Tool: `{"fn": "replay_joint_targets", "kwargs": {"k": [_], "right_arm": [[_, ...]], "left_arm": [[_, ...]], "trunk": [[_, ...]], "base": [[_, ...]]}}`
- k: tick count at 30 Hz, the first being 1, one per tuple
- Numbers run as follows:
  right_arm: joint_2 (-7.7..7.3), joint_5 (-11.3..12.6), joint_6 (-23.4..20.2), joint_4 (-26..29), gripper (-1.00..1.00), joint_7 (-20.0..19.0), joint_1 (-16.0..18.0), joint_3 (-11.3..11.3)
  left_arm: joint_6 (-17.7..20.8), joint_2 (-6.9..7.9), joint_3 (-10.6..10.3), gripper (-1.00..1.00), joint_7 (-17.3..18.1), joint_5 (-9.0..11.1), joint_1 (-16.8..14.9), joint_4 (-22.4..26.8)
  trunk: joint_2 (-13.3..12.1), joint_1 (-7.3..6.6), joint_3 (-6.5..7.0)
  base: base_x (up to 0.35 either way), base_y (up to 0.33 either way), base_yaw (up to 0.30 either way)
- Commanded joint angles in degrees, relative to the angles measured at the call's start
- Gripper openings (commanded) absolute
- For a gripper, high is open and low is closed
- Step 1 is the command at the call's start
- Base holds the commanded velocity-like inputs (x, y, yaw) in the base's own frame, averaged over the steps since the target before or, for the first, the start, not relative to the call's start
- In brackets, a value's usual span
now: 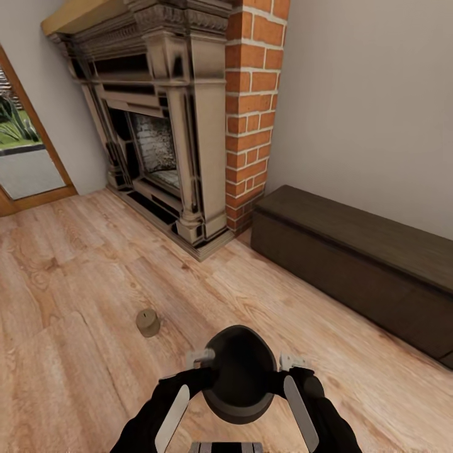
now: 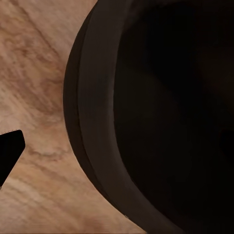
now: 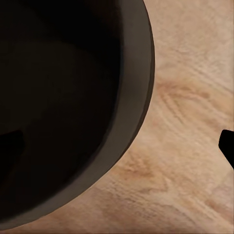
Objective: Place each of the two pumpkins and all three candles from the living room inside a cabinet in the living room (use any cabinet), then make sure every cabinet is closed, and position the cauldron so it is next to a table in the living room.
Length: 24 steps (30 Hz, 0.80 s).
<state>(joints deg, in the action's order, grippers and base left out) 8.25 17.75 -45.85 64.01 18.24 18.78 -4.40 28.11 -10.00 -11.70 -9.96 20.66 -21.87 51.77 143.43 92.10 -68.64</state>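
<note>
The dark round cauldron (image 1: pixel 241 371) sits low in front of me in the head view, between my two arms, above the wood floor. My left gripper (image 1: pixel 207 362) is at its left rim and my right gripper (image 1: pixel 286 363) at its right rim. Both look open. In the left wrist view an outer finger (image 2: pixel 10 151) stands apart from the cauldron (image 2: pixel 146 122) wall. The right wrist view shows an outer finger (image 3: pixel 227 146) likewise away from the cauldron (image 3: pixel 58 97). One beige candle (image 1: pixel 148 323) stands on the floor to the front left. The long dark brown cabinet (image 1: pixel 352 251) lies along the right wall, its fronts shut.
A dark ornate fireplace (image 1: pixel 163 126) with a red brick column (image 1: pixel 251 113) stands ahead, left of the cabinet. A glass door (image 1: pixel 25 157) with a wood frame is at the far left. Plank floor (image 1: pixel 94 251) stretches between me and them.
</note>
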Motion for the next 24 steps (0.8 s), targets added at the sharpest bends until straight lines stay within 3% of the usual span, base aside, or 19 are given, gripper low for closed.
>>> {"fn": "replay_joint_targets", "kwargs": {"k": [1,9,13,16,24], "right_arm": [[-0.03,0.61,-0.12,0.06,1.00,0.57,0.03,-0.07],[-0.12,0.59,3.89,-2.96,1.00,0.00,0.32,-0.02],[-0.08,0.41,7.21,-4.02,1.00,-2.47,0.41,-0.09],[-0.14,0.30,7.87,-5.41,1.00,-3.06,0.51,-0.09],[-0.16,0.28,8.19,-5.90,1.00,-3.21,0.55,-0.09]], "left_arm": [[0.20,0.00,-0.07,1.00,-0.49,0.61,-0.02,0.09],[0.19,0.00,-0.07,1.00,-0.49,0.61,-0.02,0.09],[-0.07,0.00,-1.18,1.00,-0.55,0.59,-0.02,0.09],[-1.16,0.00,-2.42,1.00,-0.62,0.65,-0.02,0.09],[-1.56,0.00,-2.79,1.00,-0.67,0.66,-0.02,0.09]], "trunk": [[0.04,0.01,-0.28],[0.14,0.22,-2.05],[0.14,0.22,-2.05],[0.16,0.24,-2.27],[0.24,0.40,-3.60]], "base": [[0.000,0.000,0.000],[0.000,0.000,0.000],[0.000,0.000,0.000],[0.000,0.000,0.000],[0.000,0.000,0.000]]}}
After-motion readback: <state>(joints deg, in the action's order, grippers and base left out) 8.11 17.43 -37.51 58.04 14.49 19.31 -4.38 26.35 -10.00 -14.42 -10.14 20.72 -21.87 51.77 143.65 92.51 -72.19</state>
